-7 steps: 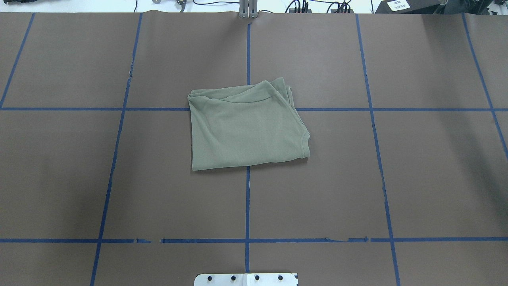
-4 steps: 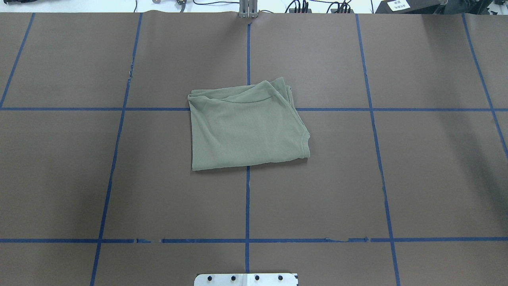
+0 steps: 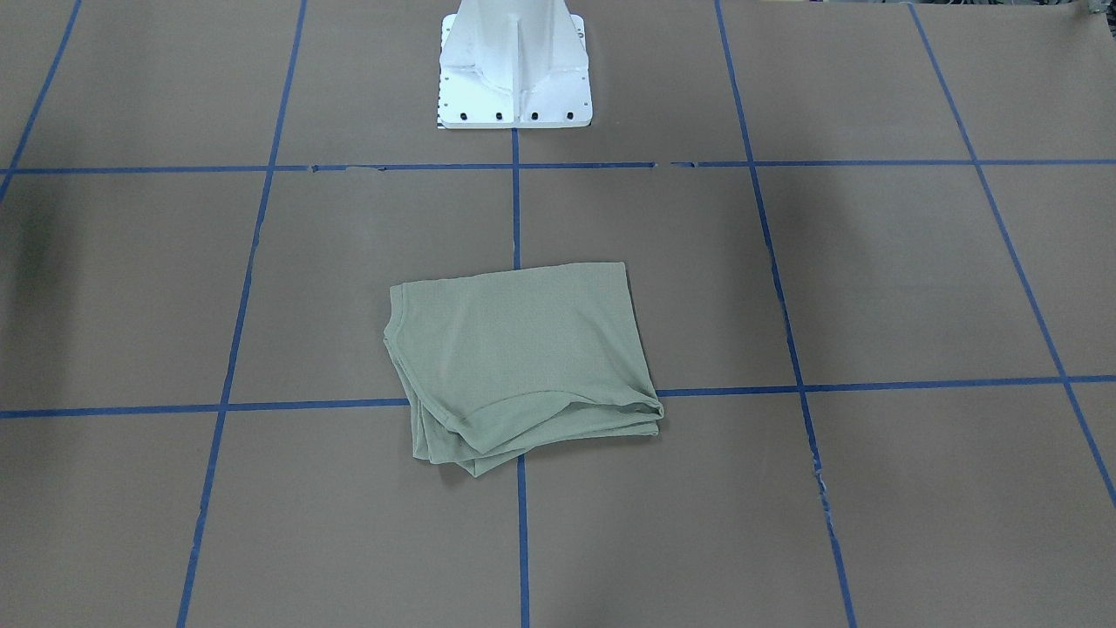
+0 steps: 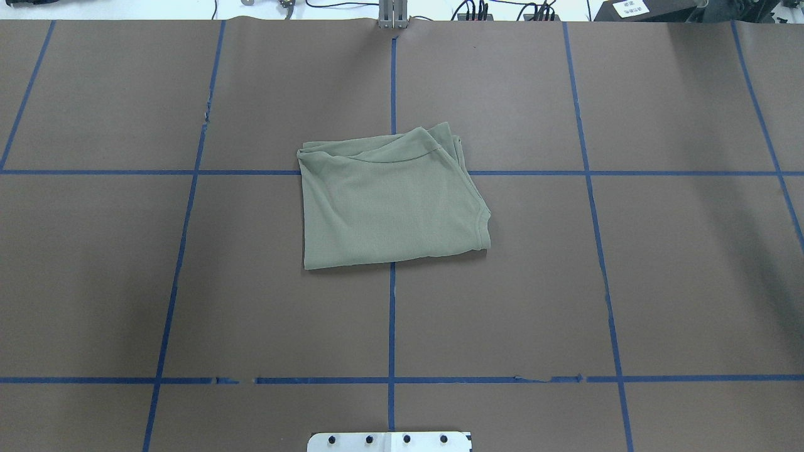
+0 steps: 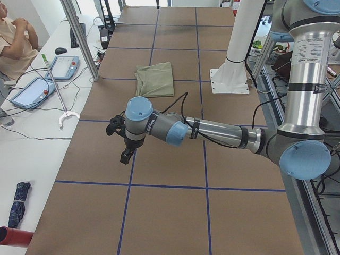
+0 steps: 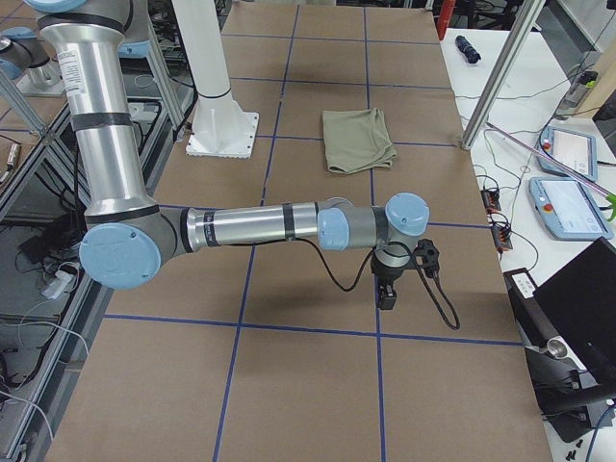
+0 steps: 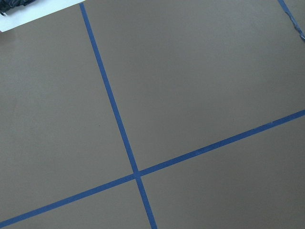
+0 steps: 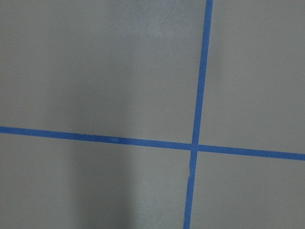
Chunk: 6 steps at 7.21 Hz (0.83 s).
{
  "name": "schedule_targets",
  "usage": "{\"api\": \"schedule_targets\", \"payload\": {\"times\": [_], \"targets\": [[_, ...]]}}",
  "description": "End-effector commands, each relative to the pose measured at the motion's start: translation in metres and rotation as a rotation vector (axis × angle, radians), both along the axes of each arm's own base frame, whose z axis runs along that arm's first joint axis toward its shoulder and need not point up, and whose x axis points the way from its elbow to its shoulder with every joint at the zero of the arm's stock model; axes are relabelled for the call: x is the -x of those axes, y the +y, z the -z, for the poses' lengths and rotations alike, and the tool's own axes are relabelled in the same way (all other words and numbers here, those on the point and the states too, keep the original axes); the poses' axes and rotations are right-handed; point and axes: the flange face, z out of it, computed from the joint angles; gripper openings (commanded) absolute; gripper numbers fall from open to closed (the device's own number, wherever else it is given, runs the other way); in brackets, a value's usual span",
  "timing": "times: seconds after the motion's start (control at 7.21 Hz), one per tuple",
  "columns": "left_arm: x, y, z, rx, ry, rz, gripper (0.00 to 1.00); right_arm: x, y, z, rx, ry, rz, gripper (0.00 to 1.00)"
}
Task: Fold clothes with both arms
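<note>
The shirt (image 4: 392, 204) is laid folded in the middle of the table (image 4: 628, 282), while the left gripper (image 5: 126, 155) and right gripper (image 6: 387, 295) are held far out at its ends, likely so the shirt is left alone; whether their fingers are spread or closed cannot be told.

overhead: behind, down | front: opposite, down | shared: shirt (image 4: 392, 207) | wrists: close, table (image 7: 200, 71)

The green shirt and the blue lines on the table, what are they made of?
The shirt looks like soft knit fabric, matte, perhaps cotton: a fine knit texture shows and its folded layers sag limply. The blue lines look like thin tape: flat strips with small torn gaps. The table cover looks like matte brown paper, but that is a guess.
</note>
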Motion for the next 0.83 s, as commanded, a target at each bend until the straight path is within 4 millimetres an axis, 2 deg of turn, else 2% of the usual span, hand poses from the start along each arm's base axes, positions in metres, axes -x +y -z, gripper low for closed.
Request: {"api": "schedule_targets", "payload": {"times": [0.0,0.69], "targets": [[-0.0024,-0.0009,0.0028,-0.007,0.0,-0.006,1.0,0.0008,-0.0003,0.0004,0.0,0.0,0.001,1.0],[-0.0026,-0.0012,0.0076,-0.017,0.002,-0.006,1.0,-0.0002,0.0022,0.0039,-0.007,-0.003,-0.001,1.0]]}}
